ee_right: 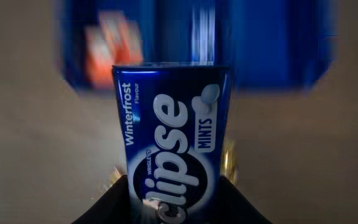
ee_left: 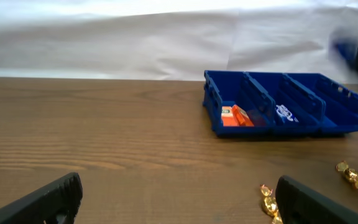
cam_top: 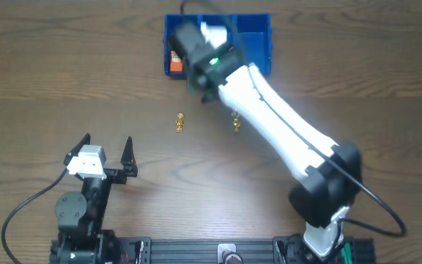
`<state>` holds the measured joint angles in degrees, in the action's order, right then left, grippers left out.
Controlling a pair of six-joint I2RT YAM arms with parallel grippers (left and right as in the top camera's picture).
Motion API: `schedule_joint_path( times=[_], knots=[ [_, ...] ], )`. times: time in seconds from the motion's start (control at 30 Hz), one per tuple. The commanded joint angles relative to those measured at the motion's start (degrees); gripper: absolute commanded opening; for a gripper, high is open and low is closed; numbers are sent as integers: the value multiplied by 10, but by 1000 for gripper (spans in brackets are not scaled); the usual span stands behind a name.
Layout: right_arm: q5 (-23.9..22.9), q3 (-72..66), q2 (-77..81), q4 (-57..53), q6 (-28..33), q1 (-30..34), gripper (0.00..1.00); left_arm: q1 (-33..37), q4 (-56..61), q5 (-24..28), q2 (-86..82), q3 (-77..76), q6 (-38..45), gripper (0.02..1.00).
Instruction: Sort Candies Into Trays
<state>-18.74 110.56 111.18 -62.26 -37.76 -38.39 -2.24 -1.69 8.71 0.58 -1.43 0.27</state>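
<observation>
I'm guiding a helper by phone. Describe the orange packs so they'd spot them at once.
Look to the far side of the table, where a blue tray stands with three compartments. The orange packs lie in the compartment on the left arm's side. They are the only orange things: the gold candies lie loose on the table, and the mint tin is blue.
</observation>
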Motion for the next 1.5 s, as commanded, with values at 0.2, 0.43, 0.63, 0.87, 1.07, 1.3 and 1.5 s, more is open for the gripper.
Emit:
schedule_joint_path(
  times=[0.2, 0.43, 0.63, 0.87, 1.07, 1.3, 1.5],
  knots=[
    [-41, 52, 71, 136, 126, 73, 257, 3, -19, 13, -4, 11, 9, 998],
    [13, 52, 137, 168, 125, 85, 257, 3, -19, 13, -4, 11, 9, 998],
    [26, 51, 171, 170, 120, 96, 257, 3, -19, 13, -4, 11, 8, 998],
    [26, 51, 178, 170, 108, 105, 259, 3, -19, 13, -4, 11, 9, 998],
    [26, 51, 178, 170, 108, 104, 356, 3, -19, 13, -4, 11, 8, 998],
    [22, 53, 178, 170, 113, 104, 1000, 3, -19, 13, -4, 11, 8, 998],
    [11, 153, 137, 66, 113, 97, 1000, 3, -19, 13, -4, 11, 8, 998]
  ],
)
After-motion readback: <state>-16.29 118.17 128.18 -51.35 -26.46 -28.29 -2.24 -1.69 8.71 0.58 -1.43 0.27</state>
